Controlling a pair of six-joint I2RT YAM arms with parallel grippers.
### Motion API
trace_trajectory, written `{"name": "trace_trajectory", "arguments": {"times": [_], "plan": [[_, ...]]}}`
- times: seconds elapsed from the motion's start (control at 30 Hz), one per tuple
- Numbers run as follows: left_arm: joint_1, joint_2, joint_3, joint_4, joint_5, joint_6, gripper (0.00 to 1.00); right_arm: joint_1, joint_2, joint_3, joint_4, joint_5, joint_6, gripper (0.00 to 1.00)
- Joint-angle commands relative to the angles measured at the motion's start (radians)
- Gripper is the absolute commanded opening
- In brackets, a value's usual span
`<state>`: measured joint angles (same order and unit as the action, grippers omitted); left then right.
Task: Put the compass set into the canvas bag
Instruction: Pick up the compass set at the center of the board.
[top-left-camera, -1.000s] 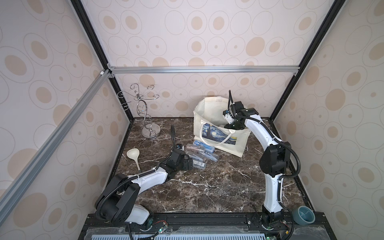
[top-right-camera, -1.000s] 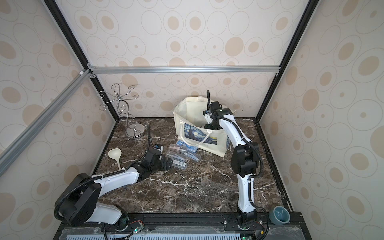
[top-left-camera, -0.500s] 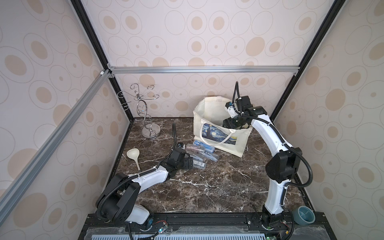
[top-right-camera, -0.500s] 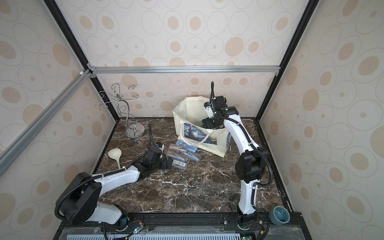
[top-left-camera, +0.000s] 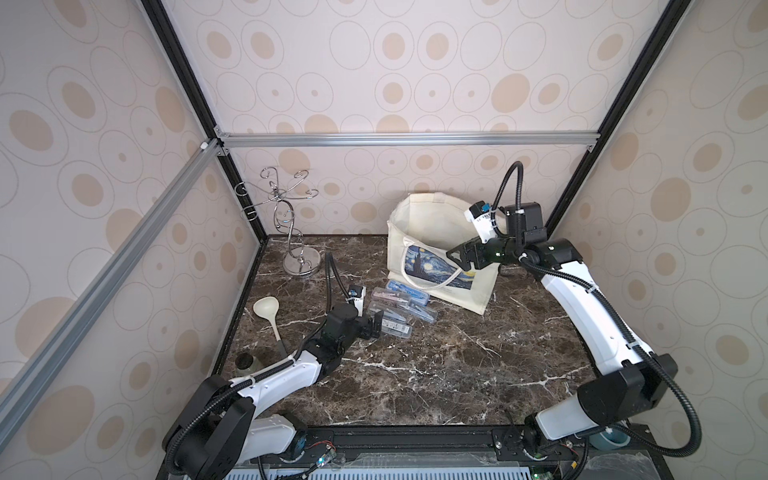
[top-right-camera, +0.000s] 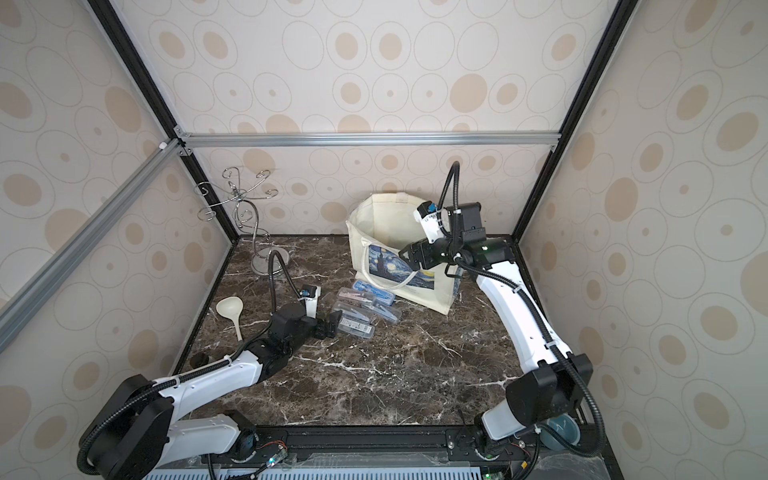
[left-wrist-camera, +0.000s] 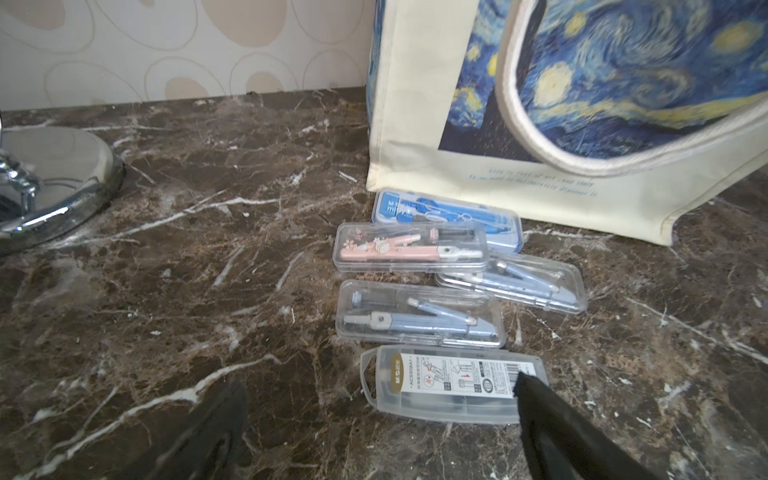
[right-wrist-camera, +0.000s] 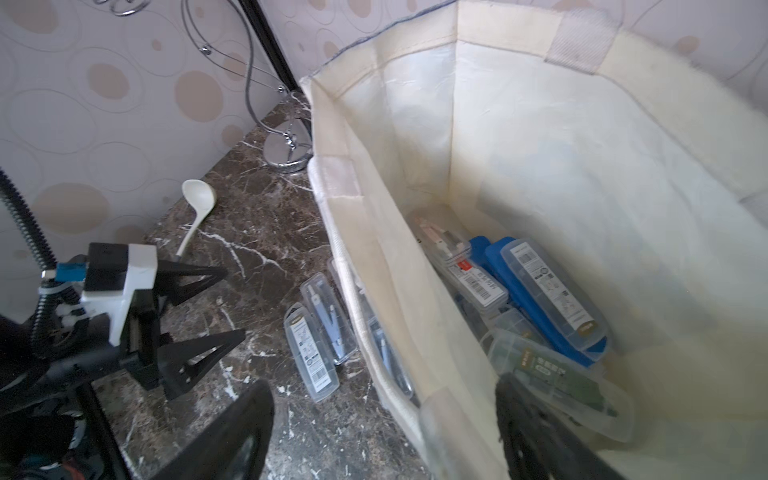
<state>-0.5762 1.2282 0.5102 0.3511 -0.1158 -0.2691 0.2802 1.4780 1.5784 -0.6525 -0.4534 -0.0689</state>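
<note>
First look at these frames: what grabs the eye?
The canvas bag with its blue-and-yellow print stands at the back of the marble table, the open right gripper at its front rim. Several compass cases lie inside it. Five loose cases lie on the table before it, the open left gripper at the nearest.

I see a cream canvas bag (top-left-camera: 432, 216) with a swirly blue and yellow print (left-wrist-camera: 623, 83). The table (top-left-camera: 436, 365) is dark brown with white cracks. One clear case holds a pink compass set (left-wrist-camera: 409, 247), and beside it is a blue compass set (left-wrist-camera: 446, 212). The ladle (top-left-camera: 266, 309) is cream, the wire stand (top-left-camera: 291, 224) is shiny silver, and the walls (top-left-camera: 415, 62) are pale with tan spots.
</note>
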Motion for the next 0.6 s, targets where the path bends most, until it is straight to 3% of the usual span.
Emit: {"name": "trace_trajectory", "arguments": {"times": [0.0,0.2,0.33,0.57], "plan": [[-0.012,0.002,0.040,0.023,-0.014,0.116,1.00,0.004,-0.081,-0.119,0.107,-0.150,0.035,0.84],[-0.055,0.102,0.167,-0.139,0.044,0.337,1.00,0.086,-0.187,-0.310,0.173,-0.182,0.012,0.83],[-0.065,0.180,0.249,-0.244,0.068,0.418,1.00,0.146,-0.217,-0.384,0.173,-0.147,-0.018,0.82],[-0.080,0.257,0.278,-0.342,0.103,0.589,1.00,0.152,-0.247,-0.480,0.232,-0.089,0.022,0.82]]}}
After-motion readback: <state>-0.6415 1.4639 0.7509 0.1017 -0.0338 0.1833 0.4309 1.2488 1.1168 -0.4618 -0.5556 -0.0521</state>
